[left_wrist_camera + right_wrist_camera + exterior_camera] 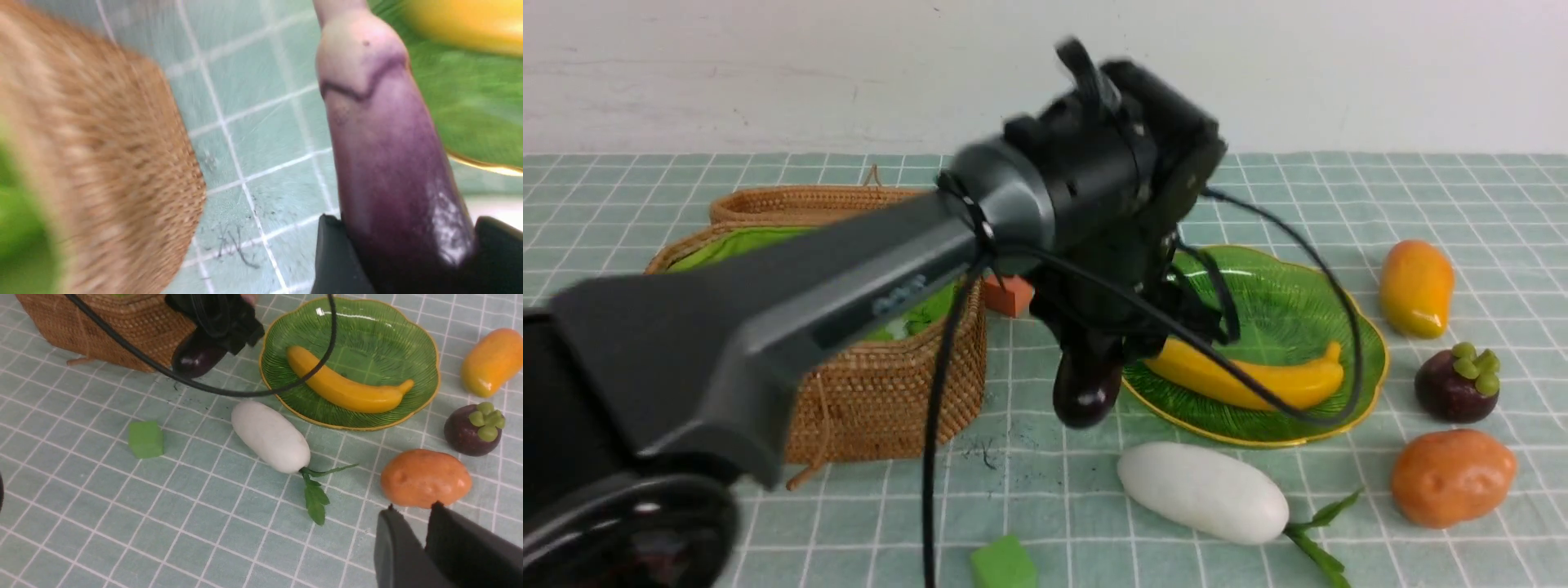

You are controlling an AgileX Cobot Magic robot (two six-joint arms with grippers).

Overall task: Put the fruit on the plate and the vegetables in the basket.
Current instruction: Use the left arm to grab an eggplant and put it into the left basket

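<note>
The brown wicker basket (890, 384) stands at the far left, its green lining showing and its lid lying open behind it. The left arm's dark forearm crosses in front of it and hides much of its mouth. The left gripper (408, 245) pinches the dark purple eggplant (1086, 392) over the narrow strip of bare cloth between the basket's wall and the plate's rim. An orange cube (1009, 296) lies just behind that strip and a green cube (1003, 563) lies near the front edge.

The table (1462, 188) wears a pale green checked cloth and a plain white wall stands behind it. The green glass plate (1282, 310) holds the banana (1241, 376). The white radish (1205, 490) lies just in front of the plate's rim, its leaves pointing right.

Farther right, close to the plate, lie the mango (1415, 287), the mangosteen (1454, 384) and the potato (1452, 476). The right gripper (413, 508) hangs high above the table, its jaws almost together and empty.
</note>
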